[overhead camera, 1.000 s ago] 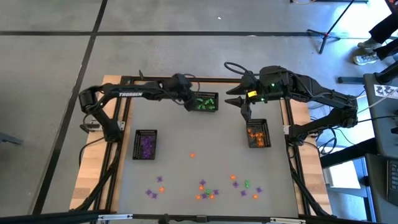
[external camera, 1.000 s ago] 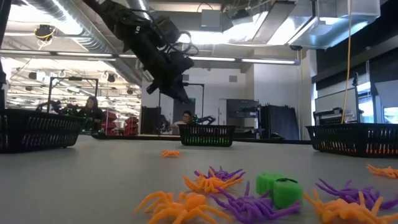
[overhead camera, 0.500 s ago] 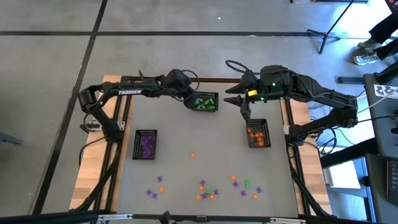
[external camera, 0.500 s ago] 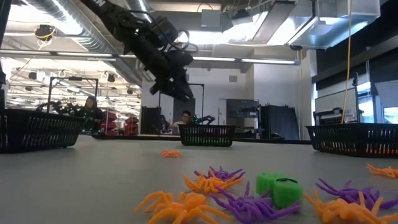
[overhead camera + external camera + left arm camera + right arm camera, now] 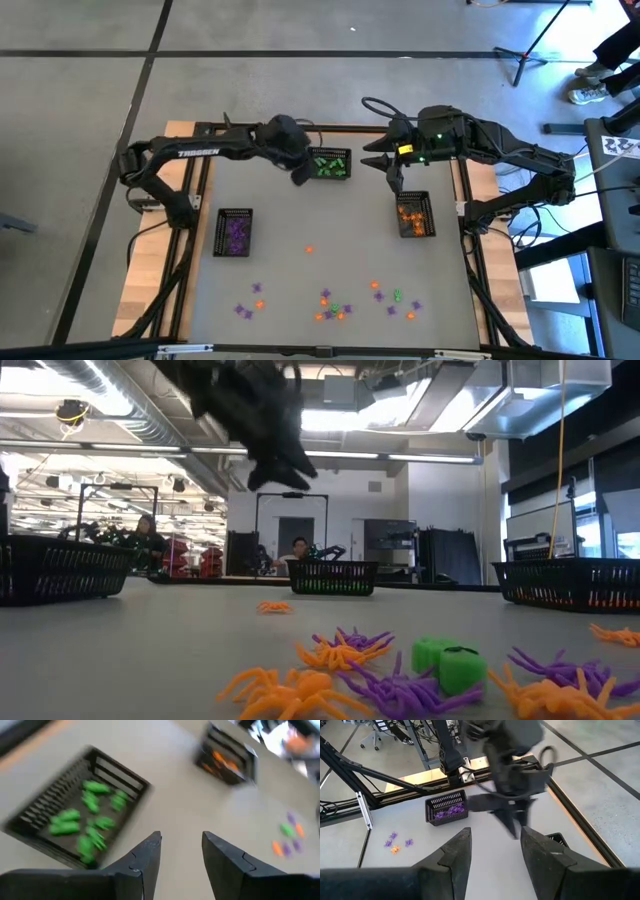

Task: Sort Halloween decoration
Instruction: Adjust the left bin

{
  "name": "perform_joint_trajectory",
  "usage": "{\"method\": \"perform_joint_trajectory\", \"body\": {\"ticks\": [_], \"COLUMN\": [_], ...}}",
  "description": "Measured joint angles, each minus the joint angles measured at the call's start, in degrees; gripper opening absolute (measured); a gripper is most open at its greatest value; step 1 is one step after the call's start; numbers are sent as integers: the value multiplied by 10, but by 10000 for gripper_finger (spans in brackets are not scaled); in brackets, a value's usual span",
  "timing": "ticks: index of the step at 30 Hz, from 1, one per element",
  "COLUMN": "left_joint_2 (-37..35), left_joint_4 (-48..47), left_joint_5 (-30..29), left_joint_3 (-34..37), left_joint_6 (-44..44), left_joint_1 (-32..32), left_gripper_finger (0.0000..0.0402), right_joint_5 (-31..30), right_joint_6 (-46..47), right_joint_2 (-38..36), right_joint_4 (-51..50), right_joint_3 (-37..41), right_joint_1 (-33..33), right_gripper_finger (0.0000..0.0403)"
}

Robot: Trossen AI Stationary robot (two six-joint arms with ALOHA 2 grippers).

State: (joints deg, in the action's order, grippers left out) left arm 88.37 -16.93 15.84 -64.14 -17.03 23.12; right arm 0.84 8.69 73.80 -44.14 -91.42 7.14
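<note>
1. A black mesh rectangular basket of purple trinkets (image 5: 235,232) sits left of centre in the overhead frame, on the grey table top (image 5: 280,250).
2. The left gripper (image 5: 300,176) hangs above the table in the upper middle of the frame, just left of the black mesh basket of green trinkets (image 5: 330,164). Its own camera shows the two dark fingers (image 5: 145,857) parted with only bare table between them, nothing held.
3. The right gripper (image 5: 388,168) hovers right of the green basket, above the black mesh basket of orange trinkets (image 5: 414,214). Its fingers (image 5: 455,852) stand apart and carry nothing.
4. The loose Halloween decoration, small plastic spider-like trinkets in purple, orange and green (image 5: 335,303), lies scattered along the lower middle of the frame, well apart from both grippers. One lone orange trinket (image 5: 309,250) lies nearer the centre.
5. In the level view, people (image 5: 147,540) sit in the room behind the table, at the left.
</note>
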Motion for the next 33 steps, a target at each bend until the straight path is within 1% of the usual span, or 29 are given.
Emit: {"method": "perform_joint_trajectory", "body": {"ticks": [3,6,9,12,16,22,24,27,33], "left_joint_2": [-10,-2,19,46,78,119,132,143,145], "left_joint_4": [-90,-152,-159,-165,-194,-289,-321,-364,-468], "left_joint_5": [-40,-90,-119,-126,-125,-122,-111,-88,-84], "left_joint_3": [-22,-25,-11,-1,0,0,0,0,0], "left_joint_6": [40,61,53,23,-2,-5,-5,-6,-6], "left_joint_1": [-63,-131,-185,-218,-244,-262,-263,-263,-262], "left_gripper_finger": [135,135,135,135,135,135,135,135,135], "right_joint_5": [0,0,-2,-3,-3,-3,-3,-3,-3], "right_joint_6": [-2,-5,-13,-17,-19,-19,-17,-16,-16], "right_joint_2": [0,0,0,0,0,0,0,0,0], "right_joint_4": [2,3,5,5,6,5,3,2,1], "right_joint_3": [0,0,0,0,0,0,0,0,0], "right_joint_1": [0,0,0,0,0,0,0,0,0], "right_gripper_finger": [167,167,167,167,167,167,167,167,167]}}
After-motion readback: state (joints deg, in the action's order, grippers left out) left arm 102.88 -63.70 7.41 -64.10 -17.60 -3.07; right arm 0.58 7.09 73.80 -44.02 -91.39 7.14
